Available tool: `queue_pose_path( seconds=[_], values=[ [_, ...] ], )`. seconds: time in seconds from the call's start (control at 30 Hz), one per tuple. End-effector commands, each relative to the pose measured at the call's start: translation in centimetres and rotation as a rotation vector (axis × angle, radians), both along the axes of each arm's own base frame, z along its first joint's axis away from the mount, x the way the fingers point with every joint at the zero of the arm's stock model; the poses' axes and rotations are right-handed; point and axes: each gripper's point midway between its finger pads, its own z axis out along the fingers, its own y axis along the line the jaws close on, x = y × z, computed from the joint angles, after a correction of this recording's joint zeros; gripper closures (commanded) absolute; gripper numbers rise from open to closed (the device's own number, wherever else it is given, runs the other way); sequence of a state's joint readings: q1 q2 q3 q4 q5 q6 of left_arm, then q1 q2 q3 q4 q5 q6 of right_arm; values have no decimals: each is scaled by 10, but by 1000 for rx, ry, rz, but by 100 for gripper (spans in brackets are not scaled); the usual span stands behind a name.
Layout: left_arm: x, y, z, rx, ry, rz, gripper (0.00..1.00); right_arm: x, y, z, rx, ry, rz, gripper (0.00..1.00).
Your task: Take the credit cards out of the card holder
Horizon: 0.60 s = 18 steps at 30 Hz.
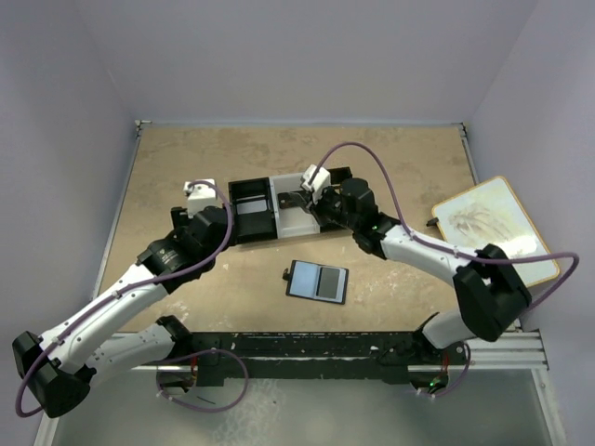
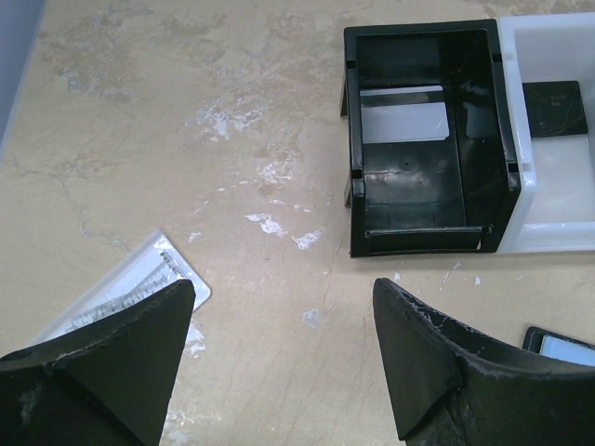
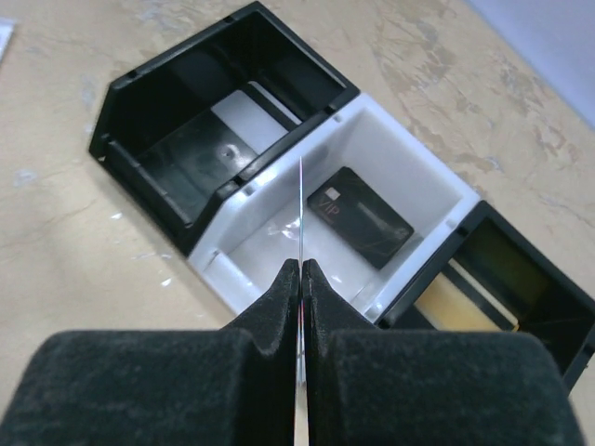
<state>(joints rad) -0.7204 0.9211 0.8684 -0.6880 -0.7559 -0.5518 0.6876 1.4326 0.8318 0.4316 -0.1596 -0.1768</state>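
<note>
Card holder [image 1: 318, 282] lying open on the desk [image 1: 186, 158], near the tray [image 3: 218, 269]
Left claw [image 2: 282, 302] hangs wide open and empty. The tray's got a pale card [image 3: 256, 116], dark card [image 3: 361, 216] and gold card [image 3: 451, 297] in separate bins. Right claw [image 3: 301, 269] is clenched on a thin card [image 3: 302, 200], edge-on over the white middle bin.

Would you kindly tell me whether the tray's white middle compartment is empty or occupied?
Occupied: a dark card lies flat on the floor of the white compartment, clearly visible in the right wrist view.
</note>
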Motion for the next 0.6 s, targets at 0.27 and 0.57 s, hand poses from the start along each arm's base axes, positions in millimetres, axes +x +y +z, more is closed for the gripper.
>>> queue_pose_path(
  seconds=[0.27,0.57],
  values=[
    [-6,22,28,-30,-114,80,24,56,15,-13,-225,-79,129,100],
    [-1,18,18,15,-75,73,24,73,28,-34,-356,-137,237,100]
  ],
)
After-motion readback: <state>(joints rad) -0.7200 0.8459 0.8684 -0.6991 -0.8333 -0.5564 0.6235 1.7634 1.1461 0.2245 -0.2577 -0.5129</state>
